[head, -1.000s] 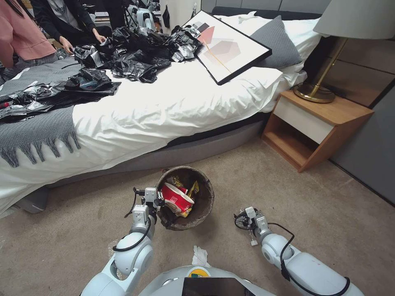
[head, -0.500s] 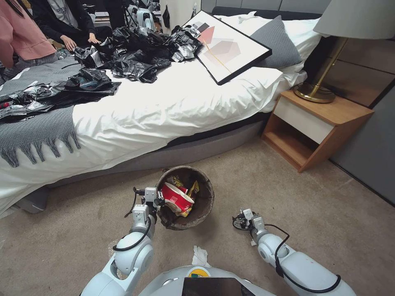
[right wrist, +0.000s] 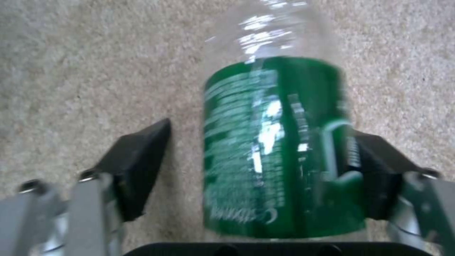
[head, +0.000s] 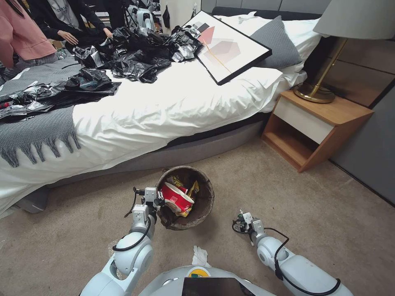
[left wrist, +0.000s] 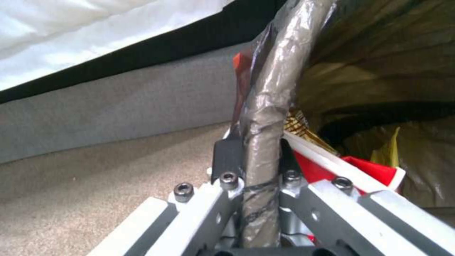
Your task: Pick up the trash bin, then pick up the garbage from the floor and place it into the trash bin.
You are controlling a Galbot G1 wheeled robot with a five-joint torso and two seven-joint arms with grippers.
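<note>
The trash bin (head: 209, 196), a round bucket lined with a dark bag, is held just off the carpet near the bed. My left gripper (head: 159, 202) is shut on its left rim (left wrist: 265, 106). Inside lie a red-and-white noodle cup (head: 176, 198) and a yellow wrapper (head: 193, 189). My right gripper (head: 243, 219) is low over the carpet to the bin's right. It stands open around a clear bottle with a green label (right wrist: 275, 149). One finger (right wrist: 374, 167) touches the bottle and the other finger (right wrist: 137, 160) is apart from it. A white tissue (head: 200, 255) lies on the floor by my base.
The bed (head: 164, 111) runs along the far side, with glossy black bags (head: 140, 49) and a framed picture (head: 226, 45) on it. A wooden nightstand (head: 317, 123) with a lamp (head: 329, 78) stands at the right. Open carpet lies right of the bin.
My right arm has lowered slightly toward the carpet, with only a small shift sideways. The left arm and the bin have not moved.
</note>
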